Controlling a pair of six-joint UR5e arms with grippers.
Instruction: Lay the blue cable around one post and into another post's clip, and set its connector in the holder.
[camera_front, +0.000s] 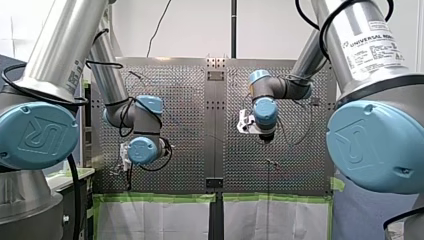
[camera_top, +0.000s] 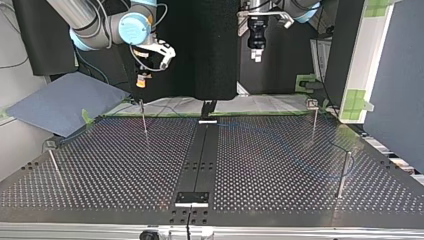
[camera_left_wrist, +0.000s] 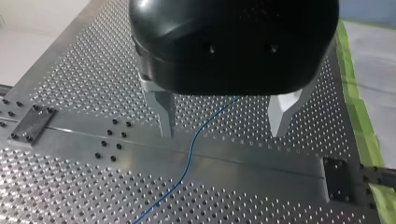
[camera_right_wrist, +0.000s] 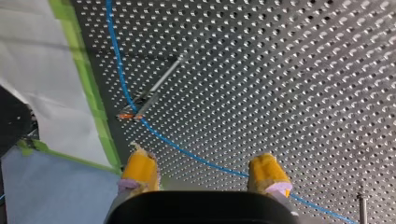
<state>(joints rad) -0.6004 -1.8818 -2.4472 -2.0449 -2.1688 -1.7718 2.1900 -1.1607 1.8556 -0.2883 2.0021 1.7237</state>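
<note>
The thin blue cable (camera_left_wrist: 190, 150) lies loose on the perforated table (camera_left_wrist: 84, 84), running under the gap of my left gripper (camera_left_wrist: 223, 133), whose metal fingers (camera_left_wrist: 162, 109) stand open above it. In the right wrist view the cable (camera_right_wrist: 177, 145) bends past the top of a thin post (camera_right_wrist: 159, 85) and passes beneath my right gripper (camera_right_wrist: 203, 173), open, with its yellow pads (camera_right_wrist: 140, 169) holding nothing. In the top view both grippers hang high over the table's far edge, my right (camera_top: 143, 81) at the left and my left (camera_top: 256, 54) at the right. I see no connector.
Thin upright posts stand on the table in the top view: (camera_top: 144, 119), (camera_top: 54, 166), (camera_top: 314, 120), (camera_top: 343, 175). A dark centre rail (camera_top: 202, 155) carries a small plate (camera_top: 191, 198) near the front edge. A blue-grey sheet (camera_top: 60, 102) lies beyond the table at the left.
</note>
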